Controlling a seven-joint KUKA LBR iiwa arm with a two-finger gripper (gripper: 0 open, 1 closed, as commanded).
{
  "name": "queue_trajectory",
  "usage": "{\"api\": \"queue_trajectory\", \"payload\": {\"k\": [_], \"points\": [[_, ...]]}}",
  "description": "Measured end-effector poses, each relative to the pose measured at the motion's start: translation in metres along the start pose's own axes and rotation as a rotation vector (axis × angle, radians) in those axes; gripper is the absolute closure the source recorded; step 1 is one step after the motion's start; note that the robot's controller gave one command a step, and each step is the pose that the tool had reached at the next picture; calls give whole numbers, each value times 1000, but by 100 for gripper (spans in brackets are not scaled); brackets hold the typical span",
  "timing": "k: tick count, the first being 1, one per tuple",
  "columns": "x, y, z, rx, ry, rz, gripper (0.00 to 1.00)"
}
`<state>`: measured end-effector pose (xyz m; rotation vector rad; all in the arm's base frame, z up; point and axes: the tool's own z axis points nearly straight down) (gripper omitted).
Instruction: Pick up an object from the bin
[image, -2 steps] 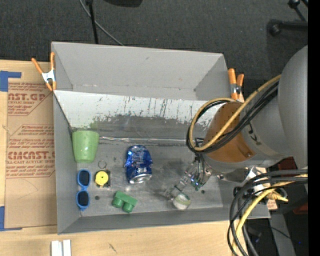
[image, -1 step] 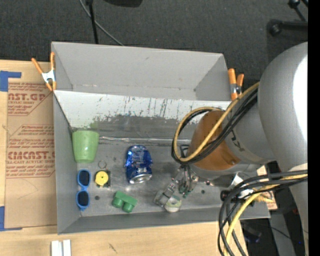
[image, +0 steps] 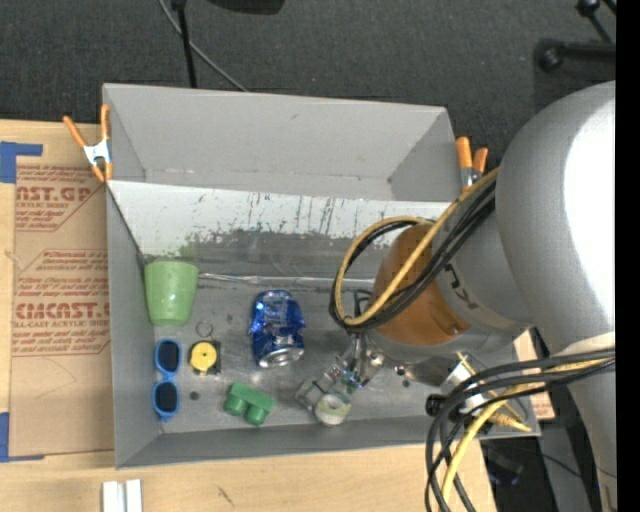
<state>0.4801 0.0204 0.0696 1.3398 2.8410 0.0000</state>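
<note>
Inside the bin (image: 280, 140), a cup (image: 170, 290) sits at the left of the floor, toward the back wall. In front of it, a pair of goggles (image: 166, 377) lies along the left wall, with a small round disc (image: 204, 357) just to its right. A crushed can (image: 276, 327) rests mid-floor, right of the disc. Near the front wall, a small block (image: 247, 402) lies left of a ring-shaped piece (image: 331, 407). The gripper (image: 350, 376) hangs just behind that piece, right of the can.
</note>
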Motion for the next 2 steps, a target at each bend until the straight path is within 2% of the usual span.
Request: {"api": "queue_trajectory", "payload": {"k": [1,2], "points": [[-1,0,-1,0,-1,0,100],[-1,1,-83,-4,-3,-1,100]]}}
